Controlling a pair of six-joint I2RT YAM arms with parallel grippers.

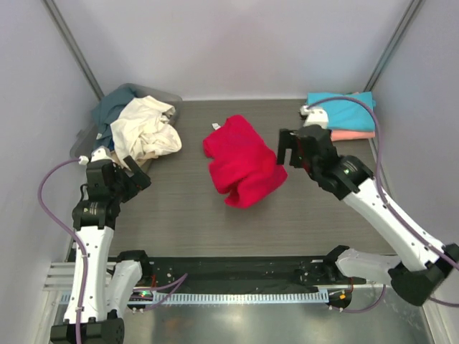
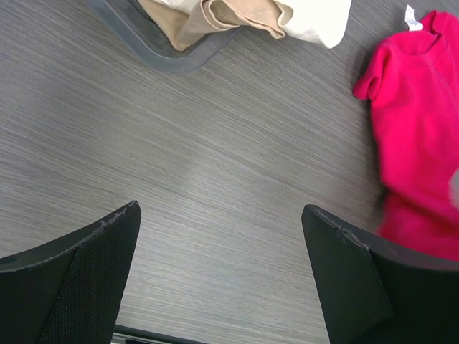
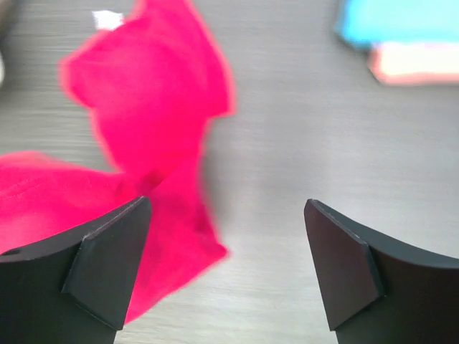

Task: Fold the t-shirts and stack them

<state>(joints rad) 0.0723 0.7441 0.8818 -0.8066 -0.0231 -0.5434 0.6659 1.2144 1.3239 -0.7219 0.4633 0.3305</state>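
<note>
Two pairs of jaws gaped wide, holding nothing. The right gripper [image 3: 228, 203] hovered just right of the crumpled red shirt [image 1: 240, 161] and the left gripper [image 2: 221, 211] well to its left. Far left of the red shirt, a cream shirt [image 1: 147, 129] and a blue shirt [image 1: 115, 107] were heaped over the grey tub [image 2: 165, 57]. Far right, a turquoise shirt [image 1: 344, 107] lay folded on a pink shirt [image 1: 353, 135].
</note>
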